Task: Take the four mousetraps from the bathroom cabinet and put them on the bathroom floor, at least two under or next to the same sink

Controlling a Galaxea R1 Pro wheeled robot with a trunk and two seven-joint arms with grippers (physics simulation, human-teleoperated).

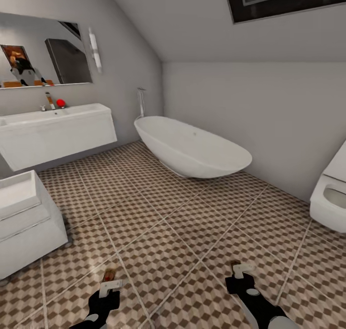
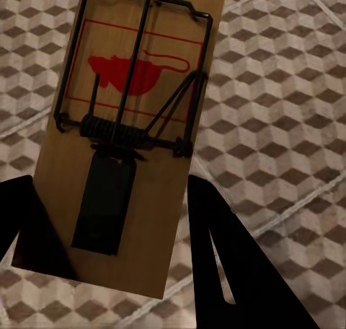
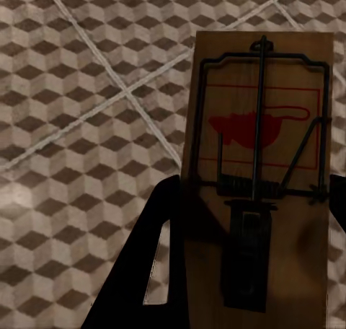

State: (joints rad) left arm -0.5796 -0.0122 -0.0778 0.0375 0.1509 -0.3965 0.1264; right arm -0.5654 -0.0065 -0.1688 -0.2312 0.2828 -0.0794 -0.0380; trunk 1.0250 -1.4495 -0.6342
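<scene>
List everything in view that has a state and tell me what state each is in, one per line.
Left hand: shut on a brown wooden mousetrap, held above the cube-patterned tile floor.
Right hand: shut on a second brown wooden mousetrap, also off the floor.
Small white drawer unit: drawers shut.
White wall-hung rectangular sink: no mousetrap visible under or beside it.
White toilet: lid up.

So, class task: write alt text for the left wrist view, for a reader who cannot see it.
A wooden mousetrap with black wire parts and a red mouse print is held between the dark fingers of the left tool. Behind it lies the bathroom floor, tiled in a brown, beige and white cube pattern.
</scene>
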